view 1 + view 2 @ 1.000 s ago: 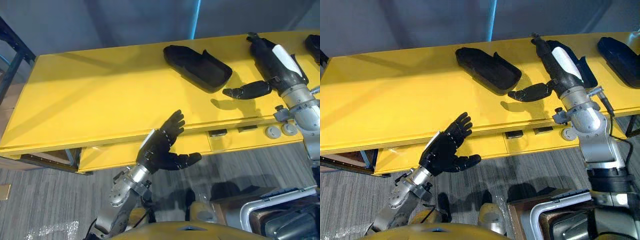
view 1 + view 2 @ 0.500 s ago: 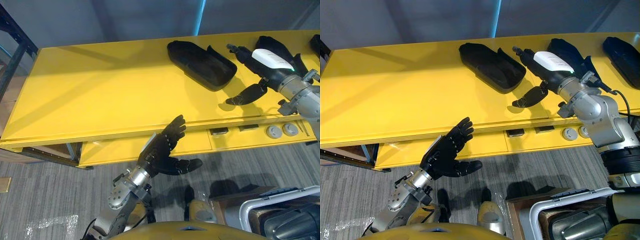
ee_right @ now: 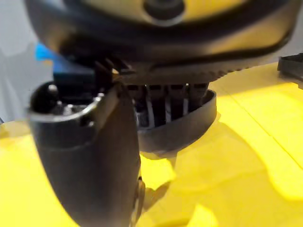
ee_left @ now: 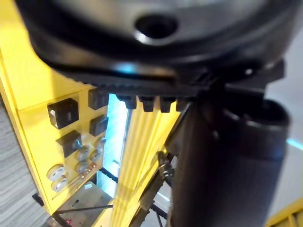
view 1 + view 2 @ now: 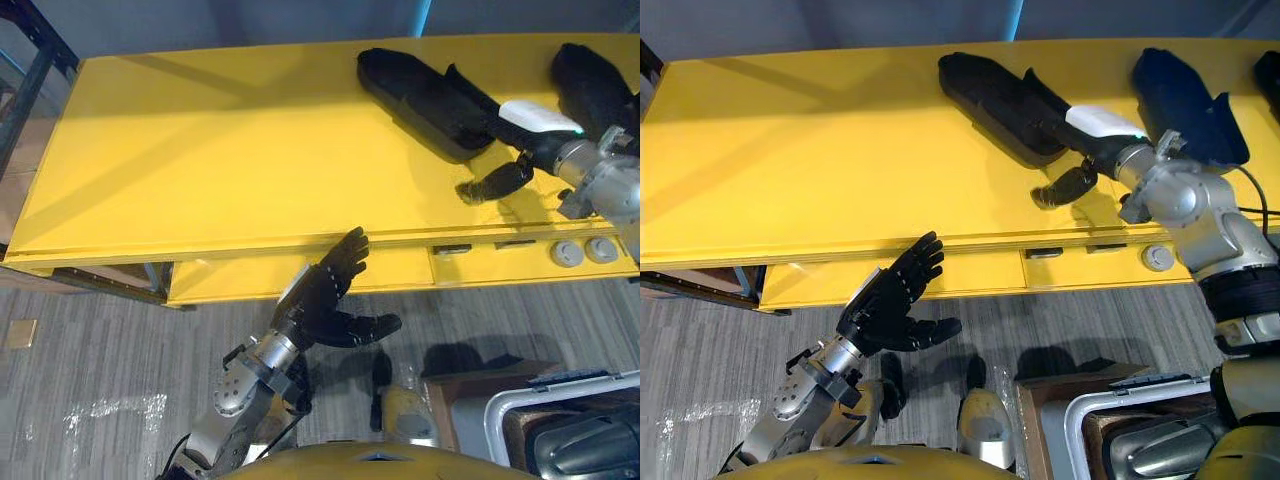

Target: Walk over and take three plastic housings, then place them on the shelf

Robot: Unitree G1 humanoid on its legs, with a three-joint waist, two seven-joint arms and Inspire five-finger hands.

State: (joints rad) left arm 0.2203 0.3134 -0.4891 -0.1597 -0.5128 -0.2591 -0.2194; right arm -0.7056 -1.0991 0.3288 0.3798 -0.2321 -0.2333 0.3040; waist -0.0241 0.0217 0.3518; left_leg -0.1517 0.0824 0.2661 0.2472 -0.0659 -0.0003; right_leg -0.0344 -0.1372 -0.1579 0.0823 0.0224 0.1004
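Moving down and turning, the right robot hand had reached the leftmost plastic housing on the yellow desk. Its fingers lay straight inside the hollow shell's open end, thumb spread apart over the desk, gripping nothing. The left robot hand hung open and empty below the desk's front edge. A grey-rimmed bin stood on the floor, its contents too dark to tell.

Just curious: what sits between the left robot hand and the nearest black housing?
Just bare yellow tabletop, in the left eye view, separates the left robot hand from the housing.
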